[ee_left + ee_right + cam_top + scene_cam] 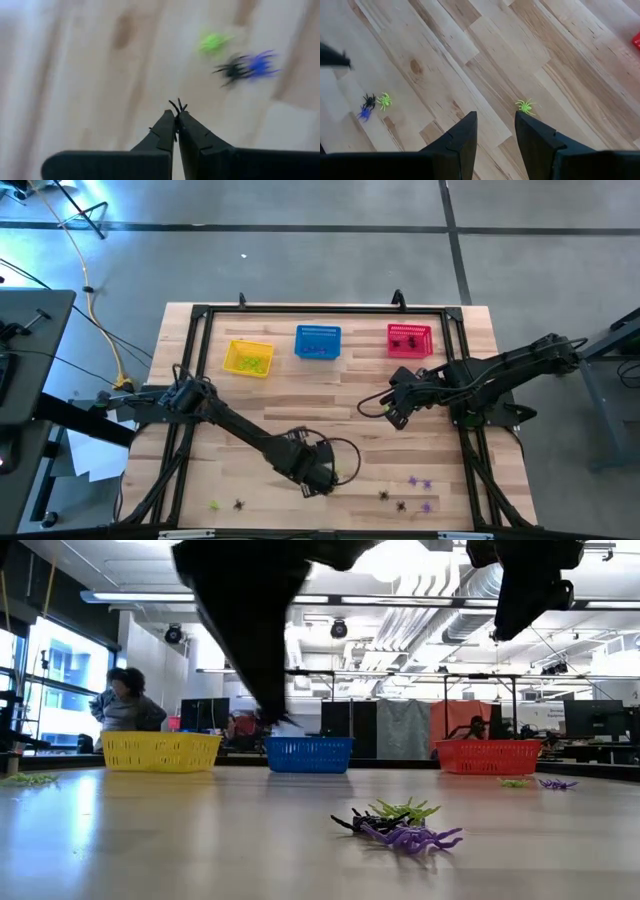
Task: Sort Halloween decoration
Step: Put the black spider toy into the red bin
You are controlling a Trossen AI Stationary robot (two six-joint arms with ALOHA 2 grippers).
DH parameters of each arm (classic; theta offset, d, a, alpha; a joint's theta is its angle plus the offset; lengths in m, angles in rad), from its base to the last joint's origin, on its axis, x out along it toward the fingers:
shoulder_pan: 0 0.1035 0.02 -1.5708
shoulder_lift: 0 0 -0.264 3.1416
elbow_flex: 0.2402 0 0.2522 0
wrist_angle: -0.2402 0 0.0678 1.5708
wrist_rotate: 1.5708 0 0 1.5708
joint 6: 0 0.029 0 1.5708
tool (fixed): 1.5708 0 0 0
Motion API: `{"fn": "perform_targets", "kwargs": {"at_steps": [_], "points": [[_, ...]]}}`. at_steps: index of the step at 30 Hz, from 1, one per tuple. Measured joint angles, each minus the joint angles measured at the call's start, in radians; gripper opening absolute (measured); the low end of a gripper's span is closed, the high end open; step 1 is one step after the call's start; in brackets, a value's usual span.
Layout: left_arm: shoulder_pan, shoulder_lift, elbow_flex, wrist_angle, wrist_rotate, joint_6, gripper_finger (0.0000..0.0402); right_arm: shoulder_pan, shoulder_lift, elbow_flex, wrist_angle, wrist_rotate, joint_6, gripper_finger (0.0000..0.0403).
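My left gripper (176,117) is shut on a tiny black spider trinket near the table's near middle (322,478). Below it, a yellow-green (214,42), a black (232,70) and a purple spider (260,65) lie close together on the wood, and they show as a cluster (400,825) in the low view. My right gripper (492,125) hangs open over the right half of the table (395,412), above a lone yellow-green spider (525,106). More spiders lie along the near edge (413,482). My left gripper pinches the black spider between its two fingertips. Only a few thin legs (176,106) stick out past the tips; the fingers hide the body. The fingers point steeply down from above, and the spider is lifted clear of the table.
A yellow basket (248,358), a blue basket (318,342) and a red basket (409,339) stand in a row along the far side, each with some trinkets inside. A black frame (200,315) borders the wooden table. A person (125,700) sits in the room beyond.
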Motion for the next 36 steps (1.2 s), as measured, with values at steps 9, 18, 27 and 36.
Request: {"fn": "perform_targets", "kwargs": {"at_steps": [9, 18, 27, 36], "points": [[-0.002, -0.128, 0.002, -0.274, -0.137, -0.11, 0.0001, 0.0, 0.0, 0.0, 0.003, 0.0, 0.0, 0.013], [0.118, -0.168, 0.003, -0.328, -0.197, 0.023, 0.0, 0.0, 0.0, 0.0, 0.007, 0.0, 0.0, 0.013], [0.263, -0.163, 0.003, -0.026, -0.118, 0.339, 0.0, 0.0, 0.0, 0.0, 0.01, 0.0, 0.0, 0.013], [0.295, -0.163, 0.003, 0.162, -0.135, 0.523, 0.0, 0.0, 0.0, 0.0, 0.011, 0.0, 0.0, 0.013]]}}
